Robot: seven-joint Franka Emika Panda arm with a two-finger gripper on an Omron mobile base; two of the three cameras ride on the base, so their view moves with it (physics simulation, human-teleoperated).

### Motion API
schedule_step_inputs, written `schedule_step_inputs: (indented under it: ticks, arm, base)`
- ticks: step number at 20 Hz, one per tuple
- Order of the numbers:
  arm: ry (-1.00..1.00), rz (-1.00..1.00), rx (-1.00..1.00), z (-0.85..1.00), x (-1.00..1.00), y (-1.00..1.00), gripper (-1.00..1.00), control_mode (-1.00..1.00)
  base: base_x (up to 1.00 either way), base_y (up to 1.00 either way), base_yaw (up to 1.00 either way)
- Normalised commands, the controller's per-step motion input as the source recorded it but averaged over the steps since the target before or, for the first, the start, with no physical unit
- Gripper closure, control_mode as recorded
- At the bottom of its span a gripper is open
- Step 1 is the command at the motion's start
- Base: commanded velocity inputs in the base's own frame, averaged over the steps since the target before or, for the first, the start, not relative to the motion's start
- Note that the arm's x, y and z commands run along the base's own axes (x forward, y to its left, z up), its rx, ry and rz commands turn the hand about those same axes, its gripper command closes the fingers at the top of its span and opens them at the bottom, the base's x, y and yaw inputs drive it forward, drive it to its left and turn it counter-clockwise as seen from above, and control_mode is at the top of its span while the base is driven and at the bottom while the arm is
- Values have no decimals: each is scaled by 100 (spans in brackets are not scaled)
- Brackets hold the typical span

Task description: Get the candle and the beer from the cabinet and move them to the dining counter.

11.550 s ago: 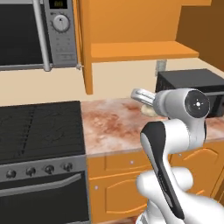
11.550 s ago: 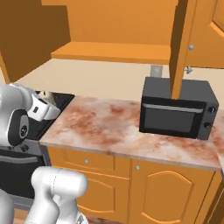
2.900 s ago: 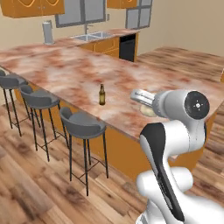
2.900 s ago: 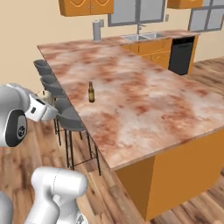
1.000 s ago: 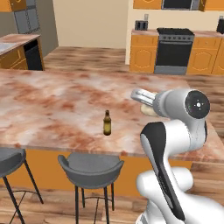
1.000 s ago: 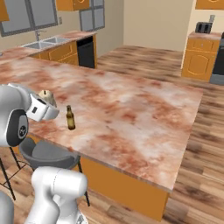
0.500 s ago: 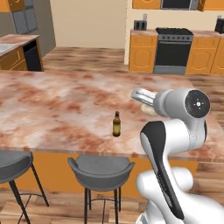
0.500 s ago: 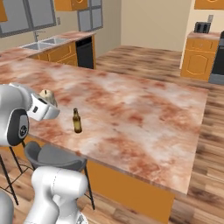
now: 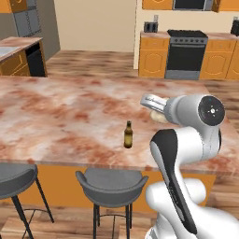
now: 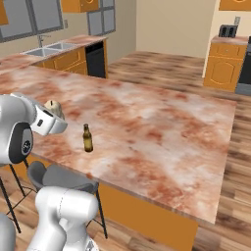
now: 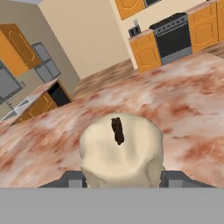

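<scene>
From my left base camera I see two grey stools (image 9: pixel 111 183) tucked under the near edge of the marbled desk (image 9: pixel 56 116). Right of them the beer (image 9: pixel 128 135) stands upright on the desk, close to that near edge. Further right, my claw (image 9: pixel 156 108) is held above the desk, apart from the bottle, pinching the cream candle (image 9: pixel 158 116). Through the hand camera the candle (image 11: pixel 121 151) sits between both fingers (image 11: pixel 74 178), dark wick facing the lens. From the right base camera the candle (image 10: pixel 54 108) peeks over the claw at the left, with the bottle (image 10: pixel 87 138) just right of it. A stove (image 9: pixel 185 53) stands far right
</scene>
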Motion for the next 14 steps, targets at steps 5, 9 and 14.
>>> schedule_step_inputs:
  ticks: [5, 9, 14]
  arm:
    - [0, 0, 0, 0, 0, 0, 100, 100]
    - [0, 0, 0, 0, 0, 0, 100, 100]
    - [0, 0, 0, 0, 0, 0, 100, 100]
  base:
    - [40, 19, 0]
    - [15, 6, 0]
    - [0, 0, 0]
